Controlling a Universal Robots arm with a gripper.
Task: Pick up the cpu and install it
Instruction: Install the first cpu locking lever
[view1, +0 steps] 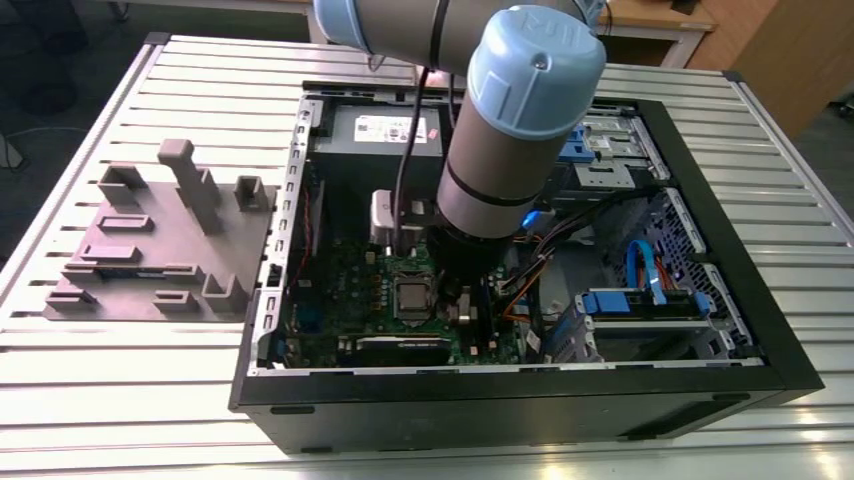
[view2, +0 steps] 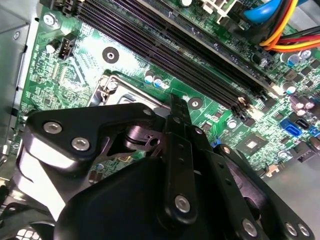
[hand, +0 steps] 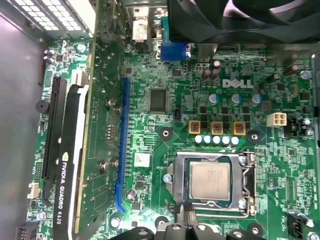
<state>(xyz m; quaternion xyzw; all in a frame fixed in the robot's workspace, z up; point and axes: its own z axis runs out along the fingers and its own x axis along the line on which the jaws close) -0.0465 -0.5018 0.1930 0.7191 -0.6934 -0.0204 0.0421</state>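
Seated flat in the metal-framed socket (hand: 210, 182) of the green motherboard (hand: 165, 120), low and right of centre in the first wrist view: the cpu (hand: 210, 181). Just beyond it at the bottom edge, the gripper (hand: 186, 220), not touching the chip. It is clenched.

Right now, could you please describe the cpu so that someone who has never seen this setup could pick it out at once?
Start at the open computer case on the slatted table, then find the green motherboard on its floor. Near the board's middle sits a square metal-framed socket, and the cpu lies inside it. It is the only flat, shiny silver-grey square there, unlike the small black chip nearby.
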